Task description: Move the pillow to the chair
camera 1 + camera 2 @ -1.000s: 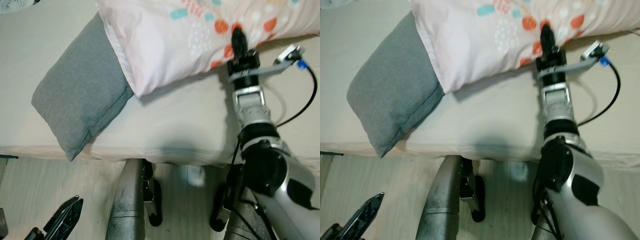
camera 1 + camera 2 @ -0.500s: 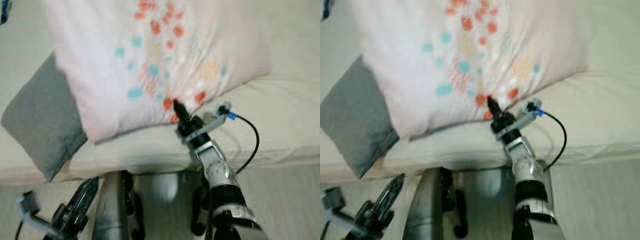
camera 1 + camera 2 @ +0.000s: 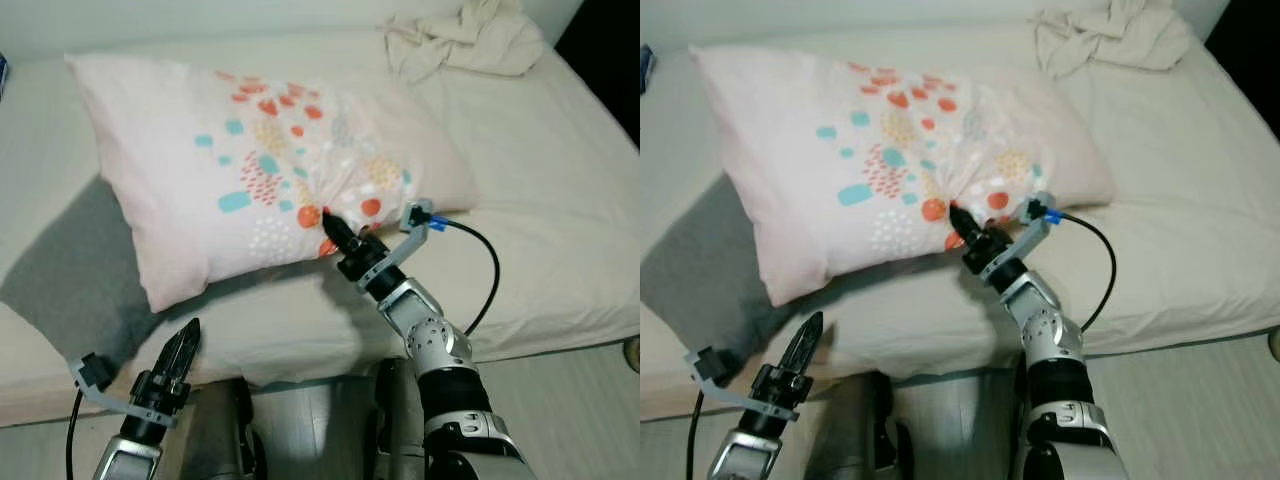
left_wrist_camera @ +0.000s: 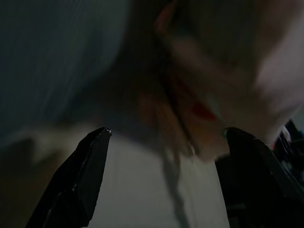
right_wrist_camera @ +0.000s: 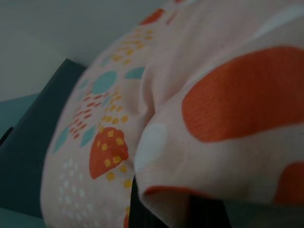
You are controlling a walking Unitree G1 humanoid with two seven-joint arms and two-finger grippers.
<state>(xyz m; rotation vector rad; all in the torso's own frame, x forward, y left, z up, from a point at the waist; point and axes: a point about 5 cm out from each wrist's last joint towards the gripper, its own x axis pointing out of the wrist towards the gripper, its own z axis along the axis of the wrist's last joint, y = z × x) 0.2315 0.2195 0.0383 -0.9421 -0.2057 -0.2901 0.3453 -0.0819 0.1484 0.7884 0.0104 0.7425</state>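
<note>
Pink patterned fabric pillow lies on the cream bed, overlapping a grey cushion; the right tool pinches its front edge. Left wrist view: left tool, fingers spread apart, hangs below the pillow.

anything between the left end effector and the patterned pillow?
Only bare cream bed sheet and a corner of the grey pillow separate the left end effector from the pink patterned pillow, per the left eye view.
</note>
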